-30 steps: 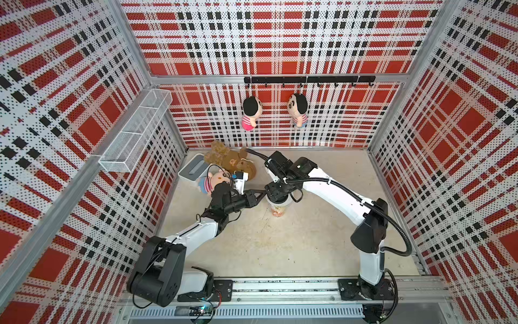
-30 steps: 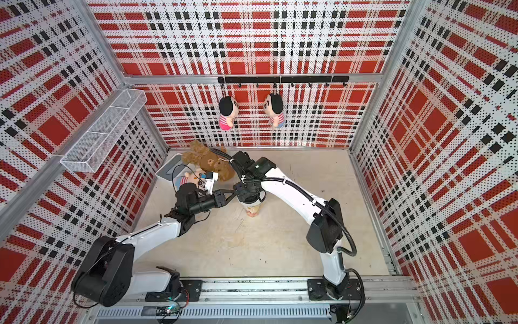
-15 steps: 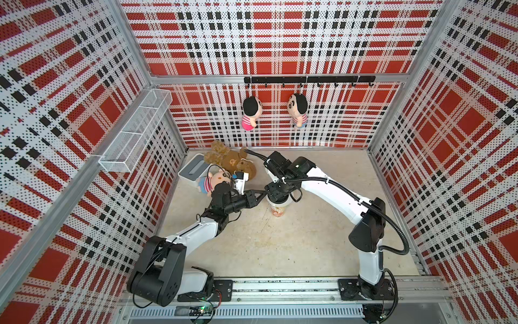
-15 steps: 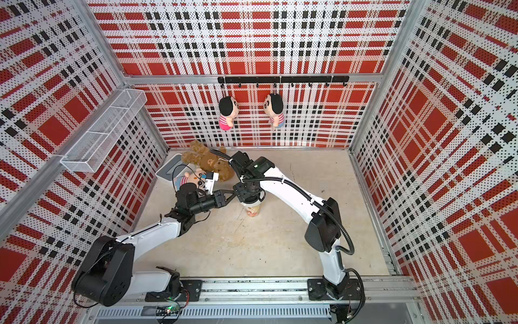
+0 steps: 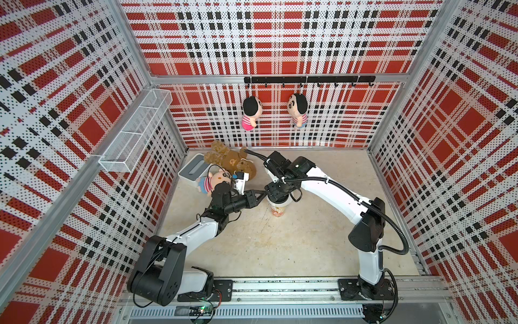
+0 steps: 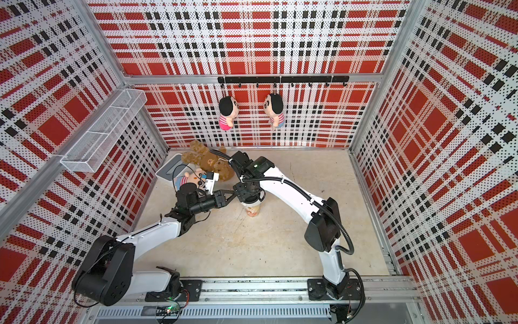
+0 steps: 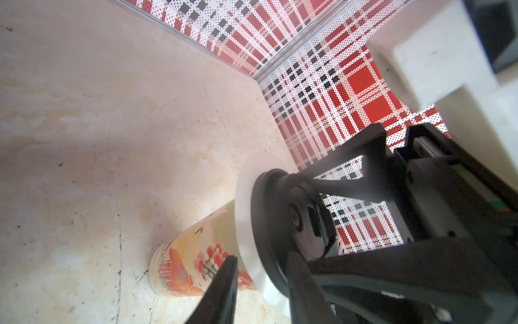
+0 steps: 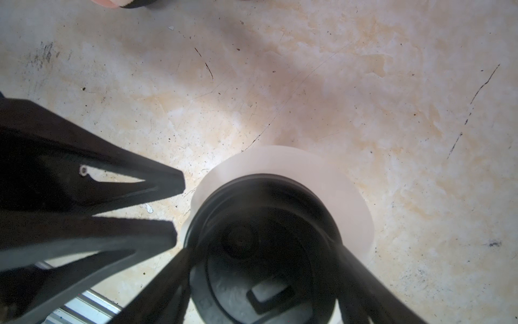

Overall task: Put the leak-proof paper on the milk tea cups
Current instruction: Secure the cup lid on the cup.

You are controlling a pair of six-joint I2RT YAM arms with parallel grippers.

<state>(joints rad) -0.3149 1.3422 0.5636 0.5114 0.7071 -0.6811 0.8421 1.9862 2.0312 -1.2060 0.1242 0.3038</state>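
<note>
The floor (image 5: 280, 246) was a pale beige slab, marbled yellowish; close up it showed dark scratches and specks (image 8: 364, 84). One cup (image 5: 278, 211) stood upright on it, about mid-floor, left of centre. In the back-left corner a white box (image 5: 190, 171) with a grey slot sat by the side wall. Brown teddies (image 5: 224, 157) lay just beside it, near the back wall. A doll (image 5: 208, 183) in a pink-striped top lay just in front of the box. A metal rail (image 5: 280, 289) ran along the front edge.
</note>
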